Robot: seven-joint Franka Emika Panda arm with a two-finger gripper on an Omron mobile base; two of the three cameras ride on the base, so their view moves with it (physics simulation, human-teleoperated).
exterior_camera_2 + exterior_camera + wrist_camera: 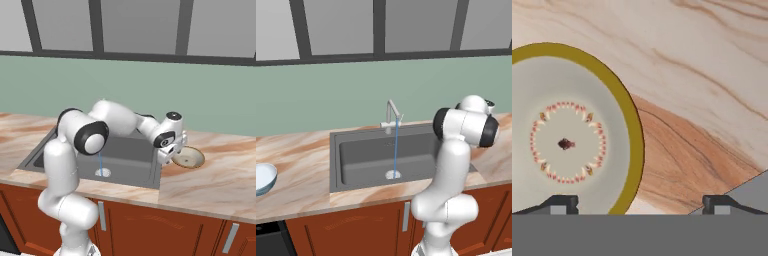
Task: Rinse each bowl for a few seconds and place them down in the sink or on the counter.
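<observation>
- Nearest to us, the cabinets (356,227) front the desk (215,185), reddish-brown wood under a marbled peach top.
- On the desk just right of the sink (371,157), we find the tan bowl (188,158) sitting upright. It is shallow, with an olive rim and a ring of small marks inside.
- The end effector (172,156) hangs right over that bowl's near edge. In the hand view its fingertips (562,204) stand wide apart, one over the bowl's inside and the other over bare desk, so they straddle the rim. Nothing is held.
- We judge the bowl stiff, light, glazed and likely slick when wet, and breakable if dropped. The rim is the place to pinch, one finger inside and one outside, squarely.
- Farther left, the pale blue bowl (263,179) rests on the desk, well apart from the sink's left edge.
- At the back, the tap (392,114) runs a thin stream (396,147) down to the drain (393,174).
</observation>
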